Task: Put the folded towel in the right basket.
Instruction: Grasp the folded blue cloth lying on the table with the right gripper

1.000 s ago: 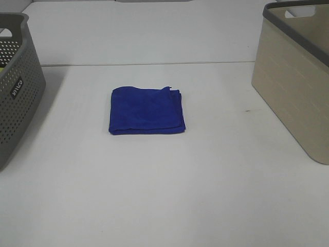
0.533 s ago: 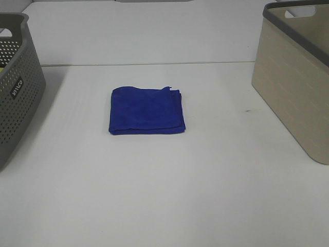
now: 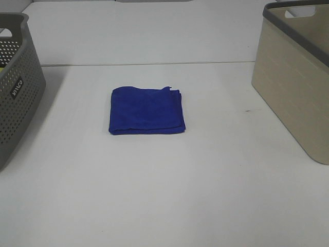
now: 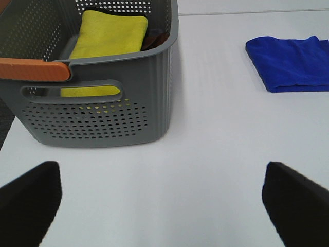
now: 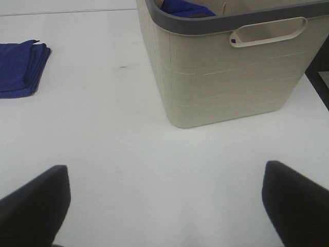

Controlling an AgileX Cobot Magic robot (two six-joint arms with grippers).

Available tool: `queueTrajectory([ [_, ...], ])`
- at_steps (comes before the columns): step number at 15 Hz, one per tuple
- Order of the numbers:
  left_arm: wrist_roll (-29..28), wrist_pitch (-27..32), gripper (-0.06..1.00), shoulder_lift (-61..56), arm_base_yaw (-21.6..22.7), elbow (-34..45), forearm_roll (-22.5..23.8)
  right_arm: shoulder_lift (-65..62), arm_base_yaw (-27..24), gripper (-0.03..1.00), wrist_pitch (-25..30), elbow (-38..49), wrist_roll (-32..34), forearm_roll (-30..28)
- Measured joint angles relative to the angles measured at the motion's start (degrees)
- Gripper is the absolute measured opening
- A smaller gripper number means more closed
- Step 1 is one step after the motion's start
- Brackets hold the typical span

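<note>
- Left claw [image 4: 164,206] and right claw [image 5: 164,206] hang released, towel [image 3: 147,110] well apart.
- I worry: pinching one layer unfolds it, or it snags the basket [image 3: 288,87] rim.

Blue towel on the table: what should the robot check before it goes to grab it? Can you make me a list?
1. The blue towel lies folded and flat on the table: ok.
2. The right gripper is open and empty: ok.
3. The left gripper is open and empty: ok.
4. Nothing stands between the blue towel and the beige basket: ok.
5. Room inside the beige basket: cannot tell; a blue cloth shows at the rim, the rest is hidden.
6. A gripper is above the blue towel: not ok; neither shows in the exterior high view.
</note>
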Motion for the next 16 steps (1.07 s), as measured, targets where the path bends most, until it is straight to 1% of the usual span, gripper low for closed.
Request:
queueTrajectory([
  [16, 0.00, 0.00, 0.99, 0.00, 0.00, 0.00, 0.00, 0.00, 0.00, 0.96, 0.00, 0.00, 0.00, 0.06],
])
